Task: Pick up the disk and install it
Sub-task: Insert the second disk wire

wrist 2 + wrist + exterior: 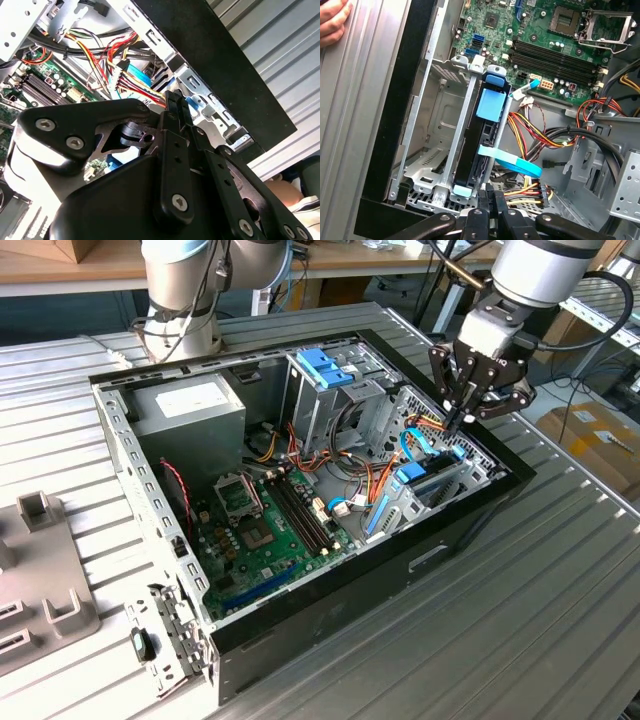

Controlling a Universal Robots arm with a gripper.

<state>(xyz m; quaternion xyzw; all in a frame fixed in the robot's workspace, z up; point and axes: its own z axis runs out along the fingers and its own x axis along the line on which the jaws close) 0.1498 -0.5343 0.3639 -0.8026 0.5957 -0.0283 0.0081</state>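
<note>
Item 1, gripper (462, 418): fingers nearly closed, most likely something thin between them. Your tool hangs tip-down over the drive-bay corner of the open computer case (470, 515); the tip reads as just above or touching the bay, and you cannot settle which.

Item 2, the disk (482, 142): directly below your fingertips, standing on edge in the metal drive bay (437, 150) against the case's black wall. Its blue plastic rail ends show at both ends of the slot, so you may judge it seated in its bracket, likely so the rails can lock it.

Item 3, blue data cable (512, 162): crosses the disk's upper edge just beside your fingertips. A bundle of coloured power wires (535, 192) lies close on the board side.

Item 4, clearances: on one side of your tip stands the black wall, on the other the wires; room is narrow both ways, open upward. The empty bay cell beyond the disk gives some space.

Item 5, motherboard (555, 45): well apart from your tip, past the bay.

Item 6, a person's hand (332, 22): rests on the ribbed table outside the wall, well apart.
</note>
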